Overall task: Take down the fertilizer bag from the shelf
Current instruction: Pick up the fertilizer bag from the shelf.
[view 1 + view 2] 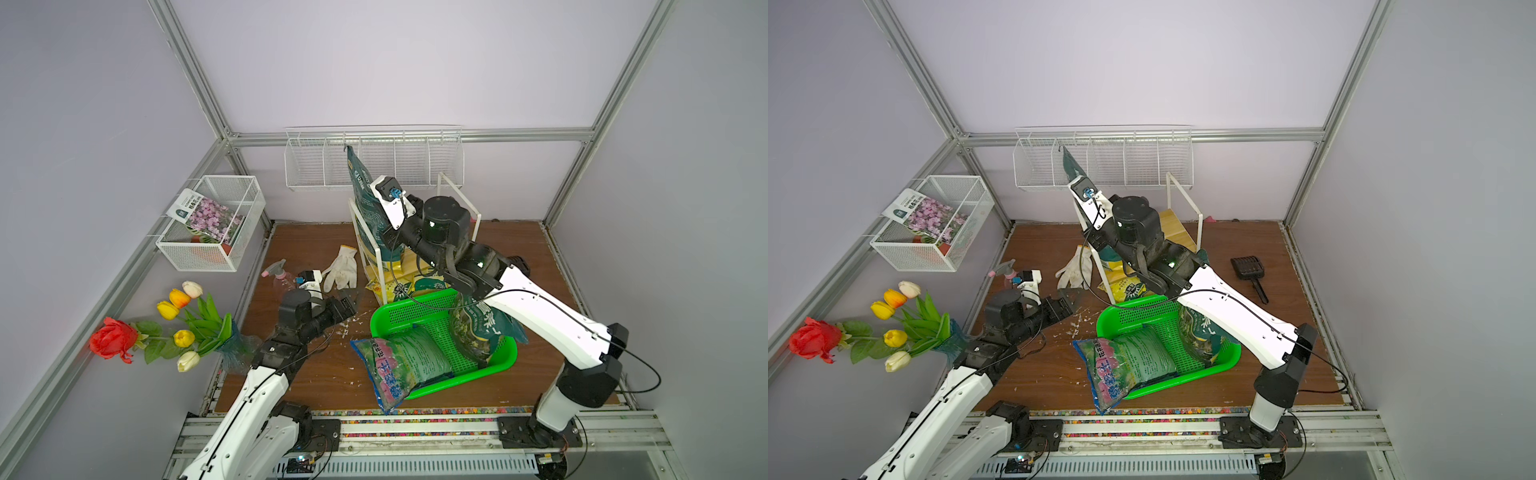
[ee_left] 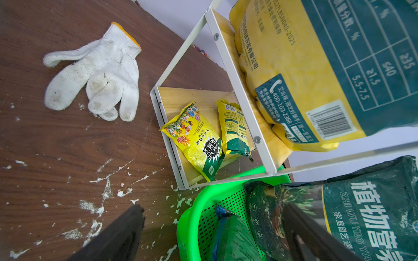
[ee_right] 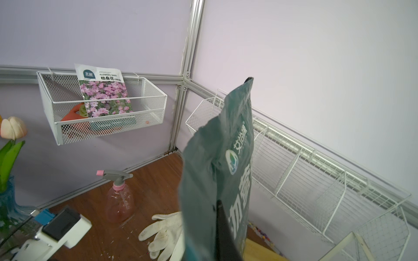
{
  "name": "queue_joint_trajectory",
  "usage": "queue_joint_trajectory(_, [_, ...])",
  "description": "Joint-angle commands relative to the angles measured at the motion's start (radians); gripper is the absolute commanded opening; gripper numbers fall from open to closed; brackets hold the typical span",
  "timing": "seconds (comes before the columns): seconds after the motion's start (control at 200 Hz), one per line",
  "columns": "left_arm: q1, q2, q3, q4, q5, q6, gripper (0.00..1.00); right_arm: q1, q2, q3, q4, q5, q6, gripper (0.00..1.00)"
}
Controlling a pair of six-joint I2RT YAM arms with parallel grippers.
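fertilizer bag is pinched between the closed jaws of the right pincer. the bag stands upright, with its yellow bottom on the top board of the shelf. further out, the left pincer is spread wide with nothing in it, well above the surface, beside the green basket.
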Motion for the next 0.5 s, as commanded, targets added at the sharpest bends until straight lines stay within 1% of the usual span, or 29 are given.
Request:
queue_joint_trajectory(0.0, [-0.005,-0.014,-0.002,-0.012,-0.01,0.015,1.0,0.001,0.024,0.032,-0.006,-0.014,0.012,0.0])
queue_joint_trajectory(0.29, [-0.005,-0.022,-0.007,-0.021,-0.011,0.017,1.0,-0.002,0.023,0.046,0.009,-0.008,-0.009,0.0])
queue_joint_trajectory(0.495, [-0.005,-0.026,-0.016,-0.019,-0.017,0.014,1.0,-0.022,0.028,0.146,-0.023,-0.006,-0.036,0.0])
